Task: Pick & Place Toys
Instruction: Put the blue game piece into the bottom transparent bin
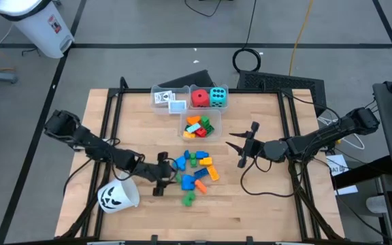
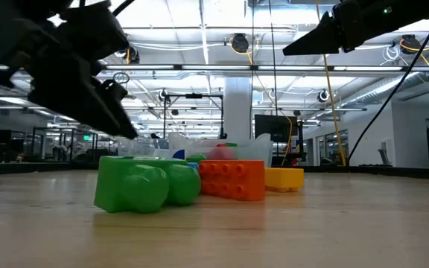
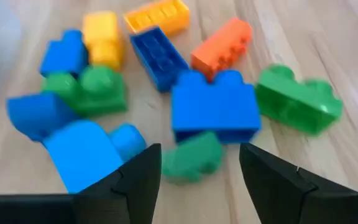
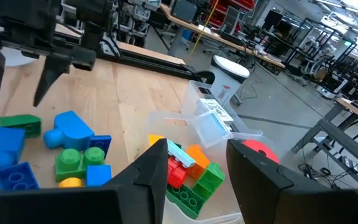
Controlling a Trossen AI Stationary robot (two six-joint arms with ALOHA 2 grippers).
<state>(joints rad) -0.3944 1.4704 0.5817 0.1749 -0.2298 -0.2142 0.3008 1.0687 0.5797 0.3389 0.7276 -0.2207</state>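
Note:
Loose toy blocks (image 1: 196, 171) in blue, green, orange and yellow lie in a pile on the wooden table's middle. My left gripper (image 1: 160, 174) is open just left of the pile. In the left wrist view (image 3: 201, 149) its fingers stand on either side of a small green block (image 3: 191, 160) without touching it, and a blue block (image 3: 215, 107) lies behind. My right gripper (image 1: 247, 145) is open and empty above the table, right of the pile. It also shows in the right wrist view (image 4: 197, 146). In the low view a green block (image 2: 144, 182) and an orange block (image 2: 233, 179) rest flat on the table.
Three clear bins stand at the far middle: one with white cards (image 1: 169, 99), one with a red and a cyan die (image 1: 209, 97), one with blocks (image 1: 199, 126). A white cup with a black pumpkin face (image 1: 118, 195) lies near my left arm.

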